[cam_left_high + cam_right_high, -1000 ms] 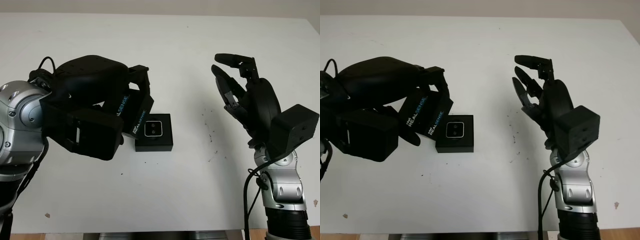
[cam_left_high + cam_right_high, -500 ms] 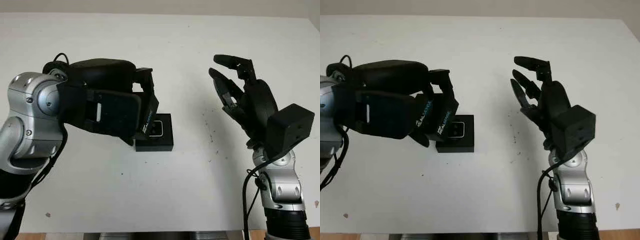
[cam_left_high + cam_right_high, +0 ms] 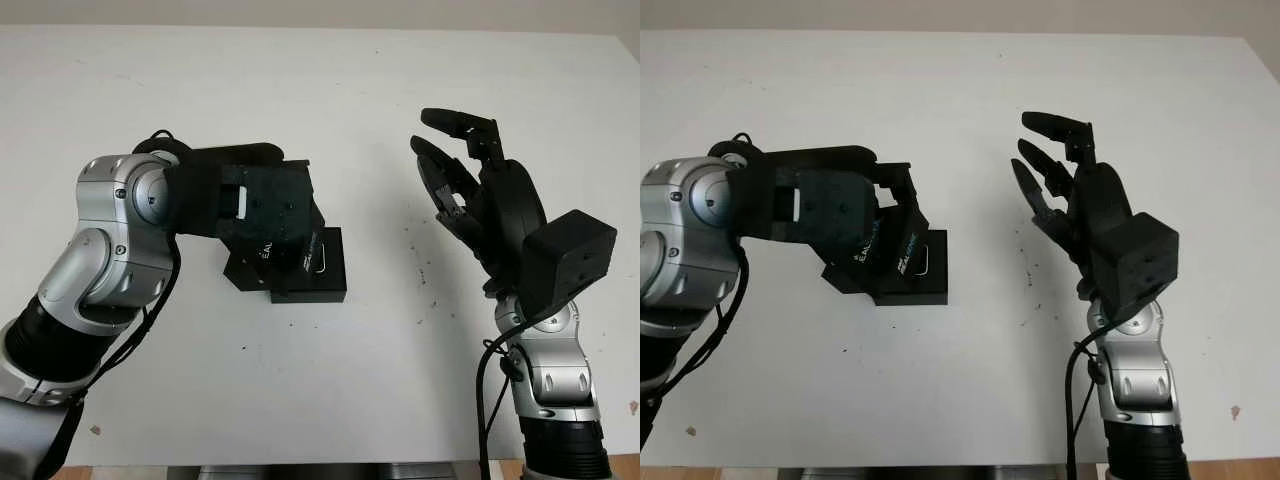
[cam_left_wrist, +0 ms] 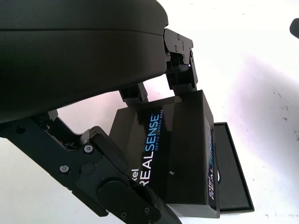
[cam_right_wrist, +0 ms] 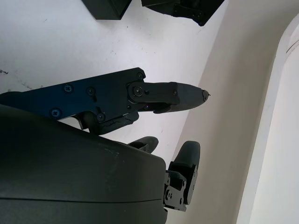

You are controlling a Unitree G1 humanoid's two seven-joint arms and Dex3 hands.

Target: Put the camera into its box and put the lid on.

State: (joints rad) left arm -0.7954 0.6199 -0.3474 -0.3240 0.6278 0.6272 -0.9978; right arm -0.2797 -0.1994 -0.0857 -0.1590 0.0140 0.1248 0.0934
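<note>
A black box (image 3: 328, 278) lies on the white table (image 3: 330, 90) near the middle. The camera (image 3: 314, 256) sits inside it, showing as a pale sliver past the lid's edge. My left hand (image 3: 262, 205) is shut on the black lid (image 3: 266, 262), which bears REALSENSE lettering. The lid is tilted and overlaps the box's left half. In the left wrist view the lid (image 4: 173, 154) is pinched between the fingers (image 4: 180, 60), with the box (image 4: 232, 175) under its far edge. My right hand (image 3: 462, 165) is open, raised in the air to the right of the box.
Small dark specks (image 3: 420, 270) mark the table between the box and the right arm. The table's far edge (image 3: 320, 28) runs along the back, with bare white surface around the box.
My left hand has turned a little and come down, swinging the lid across the box so it hides most of the camera. The right hand has barely shifted.
</note>
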